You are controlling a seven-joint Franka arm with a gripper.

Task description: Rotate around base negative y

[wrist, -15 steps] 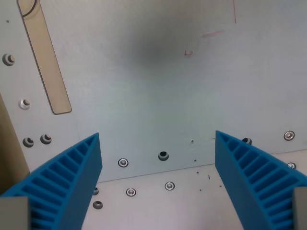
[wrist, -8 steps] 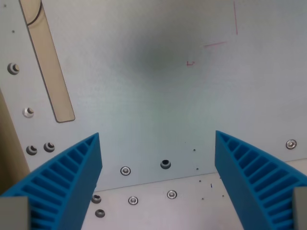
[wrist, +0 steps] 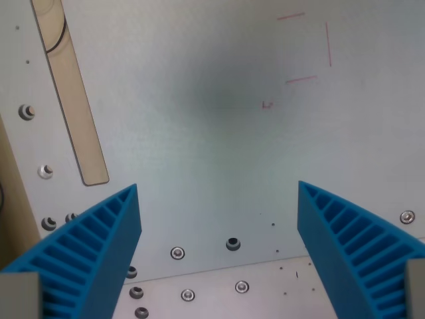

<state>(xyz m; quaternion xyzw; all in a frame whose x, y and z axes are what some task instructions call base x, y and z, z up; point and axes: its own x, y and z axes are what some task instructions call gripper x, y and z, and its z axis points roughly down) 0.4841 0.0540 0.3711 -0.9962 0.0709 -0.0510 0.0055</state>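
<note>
Now gripper [wrist: 219, 256] wide open, empty, w/ blue ribbed fingers [wrist: 99, 249] over grey plate [wrist: 219, 133].

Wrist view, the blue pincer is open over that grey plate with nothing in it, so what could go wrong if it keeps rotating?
1. The blue ribbed pincer hangs open and empty above the grey metal plate; tilting further might drop a fingertip onto it.
2. The tan slot and the screw heads lie near the left finger; an edge might catch there.
</note>
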